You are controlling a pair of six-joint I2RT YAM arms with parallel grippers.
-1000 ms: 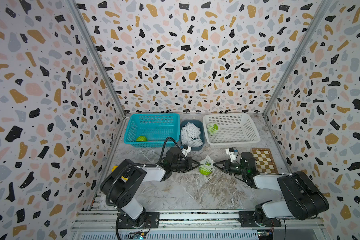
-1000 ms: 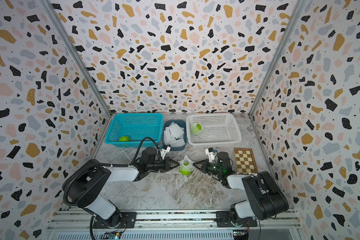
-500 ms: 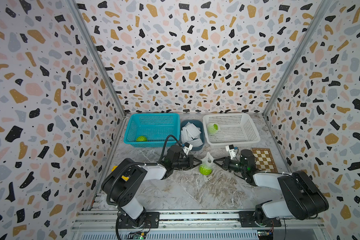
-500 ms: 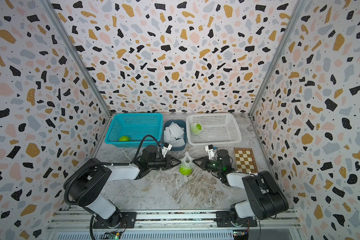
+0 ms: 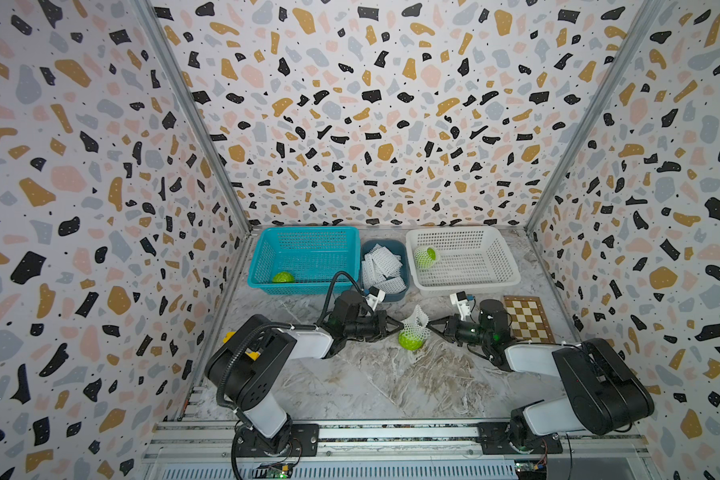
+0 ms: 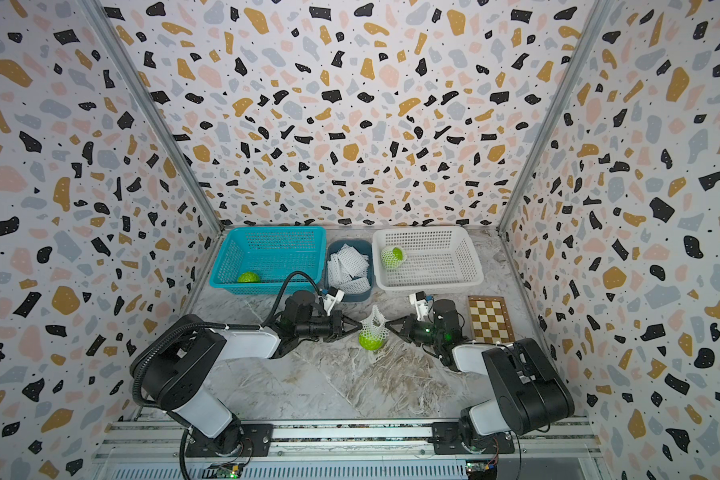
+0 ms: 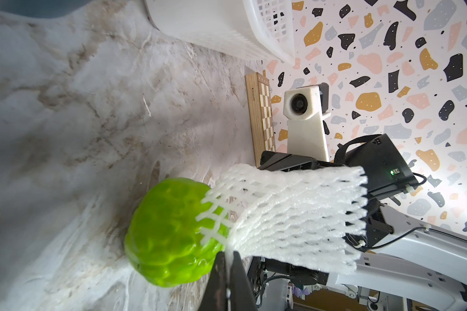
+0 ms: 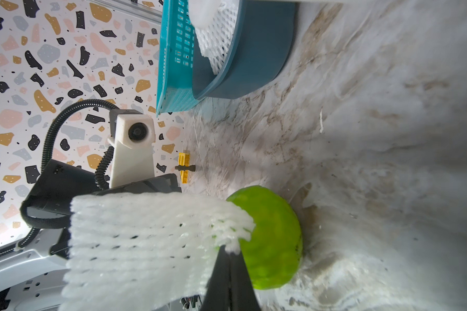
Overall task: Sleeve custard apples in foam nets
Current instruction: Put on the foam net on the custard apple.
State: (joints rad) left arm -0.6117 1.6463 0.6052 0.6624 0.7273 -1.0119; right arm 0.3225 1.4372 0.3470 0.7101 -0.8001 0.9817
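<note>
- The left gripper (image 7: 228, 259) is clenched on 1 side of the net's (image 7: 294, 210) lower hem, with foam pinched between its closed jaws.
- The right gripper (image 8: 228, 255) grips the opposite side of that hem the same way, so the 2 tips face each other across the net's mouth.
- The apple (image 5: 409, 340) rests on the table (image 5: 371, 382), between and just below both tips. Only its top is inside the mesh and most of its skin is bare.
- Above the tips, the rest of the net stands as a loose, narrow tube.
- The 2 opposed grips are probably there to spread the mouth and draw it down over the fruit, with the table bracing the apple against the pull.
- Beyond the left gripper, toward the back wall, a blue basket (image 5: 267, 257) holds 1 bare apple (image 5: 282, 277).
- Beyond the right gripper, a white basket (image 5: 495, 257) holds 1 sleeved apple (image 5: 425, 257). This suggests 1 basket supplies fruit and the other collects it.
- Spare nets (image 5: 381, 266) fill the tub (image 5: 395, 293) between the baskets, within reach of either gripper.
</note>
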